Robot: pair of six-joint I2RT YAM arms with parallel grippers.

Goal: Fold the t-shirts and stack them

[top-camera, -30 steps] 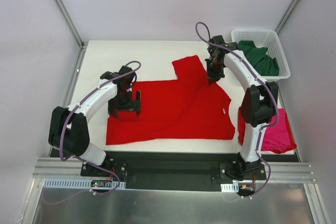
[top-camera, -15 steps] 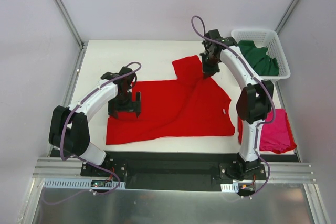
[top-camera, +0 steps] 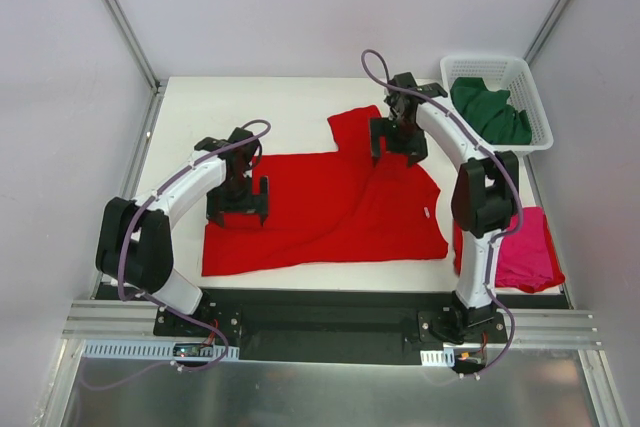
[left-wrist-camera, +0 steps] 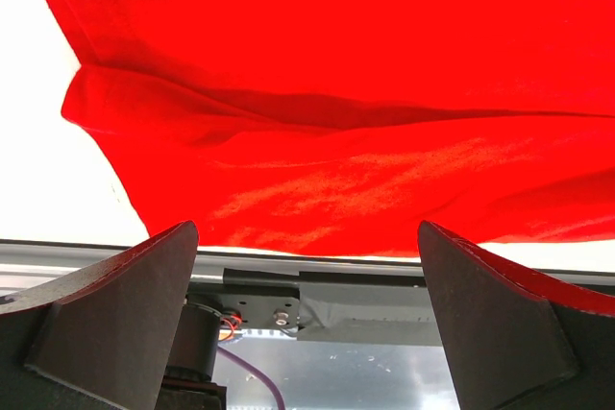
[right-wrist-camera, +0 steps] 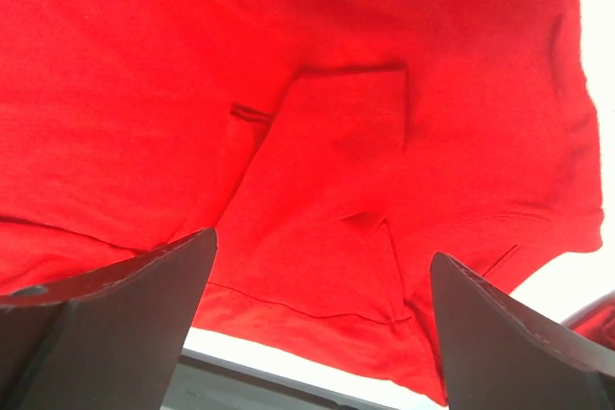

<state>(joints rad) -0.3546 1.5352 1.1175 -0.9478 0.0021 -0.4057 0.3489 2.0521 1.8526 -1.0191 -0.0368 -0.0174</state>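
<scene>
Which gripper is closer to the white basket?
Right. The right gripper hangs open over the red t-shirt, just left of the white basket; the left gripper is over that shirt's left part, much farther away.

Lighting bright, even, diffuse from overhead; top view sharp throughout.
Only soft, short shadows on the white table (top-camera: 290, 107). Wrist views: red t-shirt (left-wrist-camera: 384, 64) heavily saturated, faint sheen on its folds, bare table patches blown out to white; near fingers (left-wrist-camera: 106, 324) dark, slightly soft. Mild wide-angle stretch at wrist-view edges.
</scene>
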